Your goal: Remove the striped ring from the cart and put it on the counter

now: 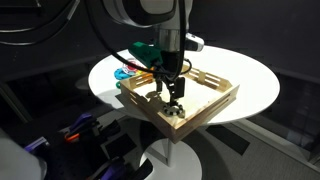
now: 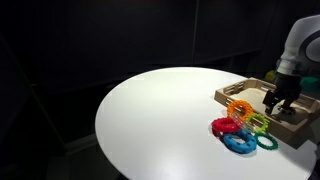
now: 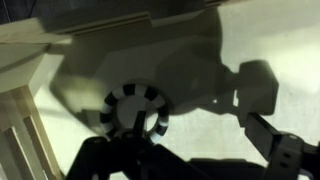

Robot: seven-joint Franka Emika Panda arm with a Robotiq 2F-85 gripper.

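Note:
The striped ring (image 3: pixel 135 108), black and white, lies flat on the pale bottom of the cart (image 3: pixel 230 55) in the wrist view. My gripper (image 3: pixel 200 138) is open and low inside the cart. Its left finger is over the ring's lower edge and its right finger stands well clear on the bare floor. In both exterior views the gripper (image 1: pixel 173 95) (image 2: pixel 276 100) reaches down into the light wooden cart (image 1: pixel 214 100) (image 2: pixel 232 94), which stands on the round white counter (image 1: pixel 255 80) (image 2: pixel 160 120). The ring can be made out in the first of them.
Colourful red, blue, orange and green ring toys (image 2: pixel 242 128) lie on the counter beside the cart, and show in an exterior view (image 1: pixel 126 71) behind it. The cart's slatted wall (image 3: pixel 22 120) is close on the left in the wrist view. The surroundings are dark.

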